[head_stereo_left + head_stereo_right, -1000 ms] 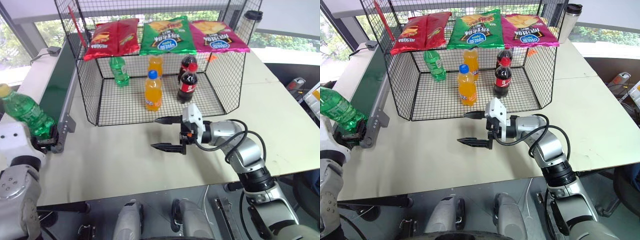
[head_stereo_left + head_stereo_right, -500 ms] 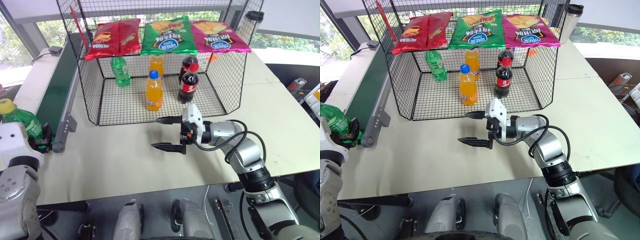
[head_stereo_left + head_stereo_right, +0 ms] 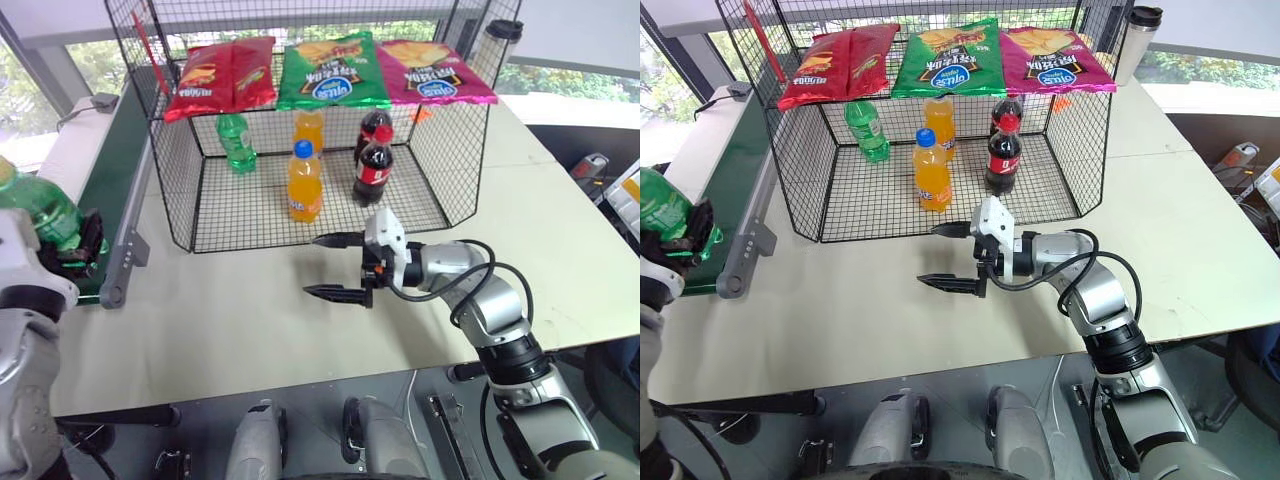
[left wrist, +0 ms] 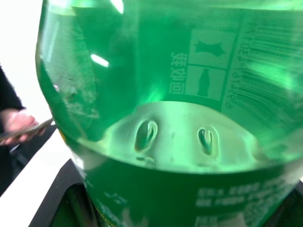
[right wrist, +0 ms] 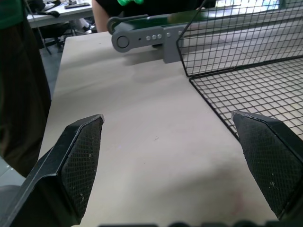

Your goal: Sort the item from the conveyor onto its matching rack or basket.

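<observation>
Bottle point(image 3: 40, 215): green, sitting in the left end effector point(image 3: 75, 248) at the near end of the conveyor point(image 3: 112, 190), at the far left edge of the head view; cap not readable here.
Left end effector: pinching the bottle low on its body; the left wrist view is showing the label and the dimpled base point(image 4: 173, 137) very close to the lens.
Grip judgement: the hold is low, so the bottle is likely to be top-heavy; keeping it upright through the carry is advisable.
Conveyor: running along the left outer wall of the cage point(image 3: 170, 150), its roller end point(image 5: 124, 41) near the cage's front corner.
Cage: open front facing the robot; a green bottle point(image 3: 237, 141) is standing at rear left, orange bottles point(image 3: 304, 182) in the middle, cola bottles point(image 3: 373, 165) to the right; chip bags point(image 3: 328, 70) are hanging above.
Matching spot, judged: bare mesh floor beside the green bottle.
Route advice: swinging round the front-left corner post and entering through the open front, low under the bags, clear of the orange bottles.
Right end effector point(image 3: 335, 266): fingers spread wide, hovering above the surface point(image 3: 240, 320) in front of the opening, holding nothing.
Risk: the right arm is occupying part of the approach.
</observation>
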Robot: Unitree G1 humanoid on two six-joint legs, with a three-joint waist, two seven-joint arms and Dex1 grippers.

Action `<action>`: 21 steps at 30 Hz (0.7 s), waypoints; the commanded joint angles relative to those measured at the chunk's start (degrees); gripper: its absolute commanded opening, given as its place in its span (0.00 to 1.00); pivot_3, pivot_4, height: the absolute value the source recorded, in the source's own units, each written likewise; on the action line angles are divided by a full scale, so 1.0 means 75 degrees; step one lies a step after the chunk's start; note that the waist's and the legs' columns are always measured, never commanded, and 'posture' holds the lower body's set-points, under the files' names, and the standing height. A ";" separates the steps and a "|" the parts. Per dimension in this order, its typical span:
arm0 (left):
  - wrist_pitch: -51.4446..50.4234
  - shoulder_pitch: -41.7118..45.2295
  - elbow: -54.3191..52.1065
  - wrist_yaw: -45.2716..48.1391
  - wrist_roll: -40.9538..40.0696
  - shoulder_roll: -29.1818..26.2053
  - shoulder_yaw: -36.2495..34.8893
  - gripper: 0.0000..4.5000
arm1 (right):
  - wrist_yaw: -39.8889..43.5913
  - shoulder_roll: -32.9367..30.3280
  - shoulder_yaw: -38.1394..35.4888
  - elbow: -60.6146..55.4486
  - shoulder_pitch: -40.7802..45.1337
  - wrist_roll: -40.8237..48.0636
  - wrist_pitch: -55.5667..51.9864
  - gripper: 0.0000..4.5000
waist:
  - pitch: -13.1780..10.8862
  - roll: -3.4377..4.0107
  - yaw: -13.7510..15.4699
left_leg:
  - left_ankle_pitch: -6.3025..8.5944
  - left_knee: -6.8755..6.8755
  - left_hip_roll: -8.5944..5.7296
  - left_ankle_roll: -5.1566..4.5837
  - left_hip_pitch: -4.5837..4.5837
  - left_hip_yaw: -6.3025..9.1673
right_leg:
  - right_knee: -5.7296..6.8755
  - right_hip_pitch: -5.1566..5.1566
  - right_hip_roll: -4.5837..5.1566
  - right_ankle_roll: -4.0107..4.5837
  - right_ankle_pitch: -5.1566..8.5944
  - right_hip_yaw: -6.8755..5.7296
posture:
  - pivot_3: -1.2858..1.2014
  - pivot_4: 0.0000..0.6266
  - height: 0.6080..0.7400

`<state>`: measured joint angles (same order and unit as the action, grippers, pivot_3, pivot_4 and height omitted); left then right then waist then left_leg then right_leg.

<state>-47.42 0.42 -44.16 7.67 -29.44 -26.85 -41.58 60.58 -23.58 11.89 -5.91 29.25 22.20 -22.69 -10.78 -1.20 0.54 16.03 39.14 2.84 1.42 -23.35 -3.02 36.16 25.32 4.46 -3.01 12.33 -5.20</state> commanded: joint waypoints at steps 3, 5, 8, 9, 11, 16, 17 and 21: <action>-0.0420 0.0495 -0.0707 0.0148 -0.1186 -0.0339 0.0275 0.61 | -0.0477 0.0202 -0.0338 0.0092 0.0116 0.0057 0.0130 1.00 | 0.0001 -0.0002 0.0044 | 0.0000 0.0004 -0.0001 0.0000 0.0000 0.0004 | -0.0001 -0.0007 0.0000 0.0002 0.0001 -0.0001 | 0.52 0.24 1.00; -0.0522 0.0702 -0.0726 -0.0023 -0.1333 -0.0283 0.0598 0.61 | -0.0588 0.0214 -0.0364 0.0106 0.0092 0.0047 0.0072 1.00 | 0.0001 -0.0002 0.0031 | 0.0000 0.0005 -0.0003 0.0000 0.0000 0.0002 | -0.0002 -0.0009 0.0002 0.0005 0.0002 0.0000 | 0.52 0.24 1.00; -0.0515 0.1110 -0.0621 -0.0310 -0.1309 -0.0038 0.1488 0.61 | -0.0853 0.0210 -0.0396 0.0201 0.0012 -0.0114 0.0122 1.00 | 0.0001 -0.0002 0.0021 | 0.0000 0.0005 -0.0005 0.0000 0.0000 -0.0001 | -0.0004 -0.0009 0.0002 -0.0002 -0.0001 0.0003 | 0.52 0.24 1.00; -0.0443 0.1205 -0.0532 -0.0378 -0.1156 0.0049 0.1856 0.61 | -0.0985 0.0207 -0.0386 0.0282 0.0023 -0.0235 0.0163 1.00 | 0.0001 -0.0002 0.0021 | 0.0000 0.0004 -0.0004 0.0000 -0.0001 0.0000 | -0.0003 -0.0008 0.0000 -0.0004 -0.0002 0.0003 | 0.52 0.24 1.00; -0.0220 0.1440 -0.0183 -0.0624 -0.0727 0.0361 0.2587 0.61 | -0.1257 0.0247 -0.0377 0.0534 0.0077 -0.0505 0.0352 1.00 | 0.0001 -0.0002 0.0024 | 0.0000 0.0004 -0.0004 0.0000 0.0000 0.0000 | -0.0002 -0.0009 -0.0001 -0.0004 -0.0003 0.0003 | 0.52 0.24 1.00; 0.0704 0.2064 0.1114 -0.1161 0.0690 0.1020 0.4074 0.61 | -0.1680 0.0246 -0.0298 0.0836 0.0131 -0.0966 0.0531 1.00 | 0.0001 -0.0002 0.0026 | -0.0001 0.0004 -0.0003 0.0000 0.0002 -0.0001 | 0.0002 -0.0009 -0.0007 -0.0004 -0.0004 0.0002 | 0.52 0.24 1.00; 0.0903 0.2198 0.1420 -0.1260 0.0975 0.1125 0.4282 0.61 | -0.1804 0.0287 -0.0322 0.0929 0.0174 -0.1047 0.0582 1.00 | 0.0001 -0.0002 0.0017 | -0.0001 0.0004 -0.0004 0.0000 0.0002 -0.0002 | 0.0002 -0.0008 -0.0007 -0.0004 -0.0003 0.0002 | 0.52 0.24 1.00; 0.1629 0.2679 0.2485 -0.1416 0.1715 0.1518 0.4757 0.61 | -0.2063 0.0335 -0.0388 0.1063 0.0254 -0.1224 0.0666 1.00 | 0.0001 -0.0002 0.0016 | -0.0001 0.0001 -0.0003 0.0000 -0.0003 -0.0004 | -0.0002 -0.0003 -0.0008 -0.0005 -0.0004 0.0002 | 0.52 0.24 1.00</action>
<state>-39.96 18.19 -26.01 -2.37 -19.32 -15.87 -6.44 45.80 -21.28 10.29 2.71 29.75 13.30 -19.05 -10.78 -1.21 0.66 16.03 39.14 2.82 1.42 -23.38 -3.05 36.15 25.31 4.40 -3.05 12.30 -5.19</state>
